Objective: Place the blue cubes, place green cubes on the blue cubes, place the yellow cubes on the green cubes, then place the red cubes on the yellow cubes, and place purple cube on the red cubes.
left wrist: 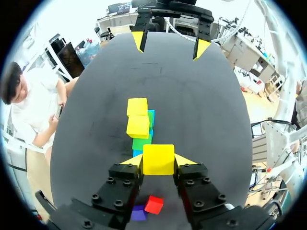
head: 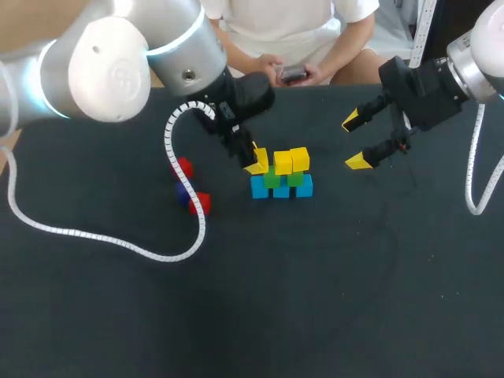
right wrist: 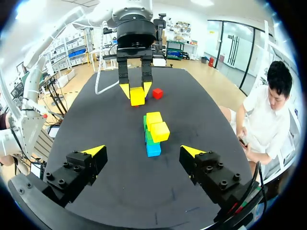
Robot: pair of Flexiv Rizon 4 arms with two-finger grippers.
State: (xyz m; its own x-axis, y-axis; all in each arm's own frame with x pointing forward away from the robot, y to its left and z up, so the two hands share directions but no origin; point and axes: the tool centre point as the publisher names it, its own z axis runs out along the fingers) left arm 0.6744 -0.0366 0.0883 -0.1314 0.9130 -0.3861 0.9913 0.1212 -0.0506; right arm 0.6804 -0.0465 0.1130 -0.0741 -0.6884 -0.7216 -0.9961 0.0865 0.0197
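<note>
Left gripper (left wrist: 159,161) clamped on yellow cube (left wrist: 158,158), which I hold at stack's end nearest my left arm. Blue cubes (head: 281,188) down, green cubes (head: 272,179) on them, two yellow cubes (head: 291,161) seated. Outstanding, I judge: this yellow, red cubes (head: 199,202), purple cube (head: 183,191), these loose beside stack. Right gripper (head: 358,140) fingers apart, empty, well clear. Containers: none seen.

Upper left, the left arm (head: 110,67) gleams white and silver with a ribbed white cable (head: 118,244), and the black, screw-studded left gripper (head: 253,157) and right gripper (head: 356,142) flash yellow tips.
</note>
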